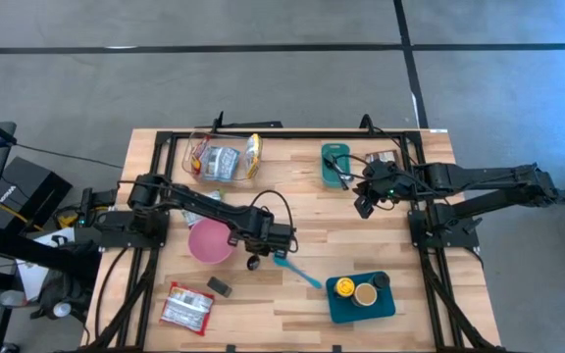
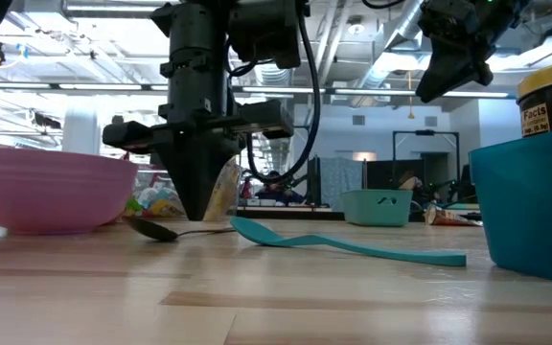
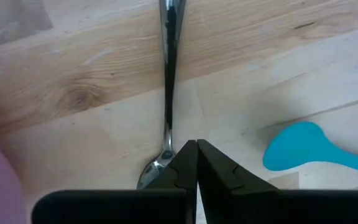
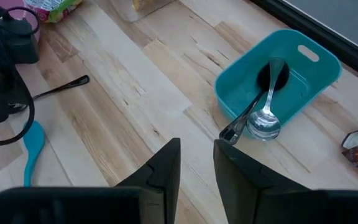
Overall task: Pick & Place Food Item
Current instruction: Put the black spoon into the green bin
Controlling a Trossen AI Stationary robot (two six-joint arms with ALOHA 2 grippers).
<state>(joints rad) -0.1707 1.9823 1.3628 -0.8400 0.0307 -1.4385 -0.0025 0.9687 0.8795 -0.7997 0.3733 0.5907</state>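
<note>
My left end effector (image 3: 196, 163) is hovering fully closed just above the metal spoon (image 3: 168, 81) lying flat on the wooden surface (image 1: 292, 206), a thin, stiff, slippery piece best pinched across its handle.

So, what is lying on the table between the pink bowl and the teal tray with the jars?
In the high view, the shut left gripper over a metal spoon, then a teal spatula.
</note>
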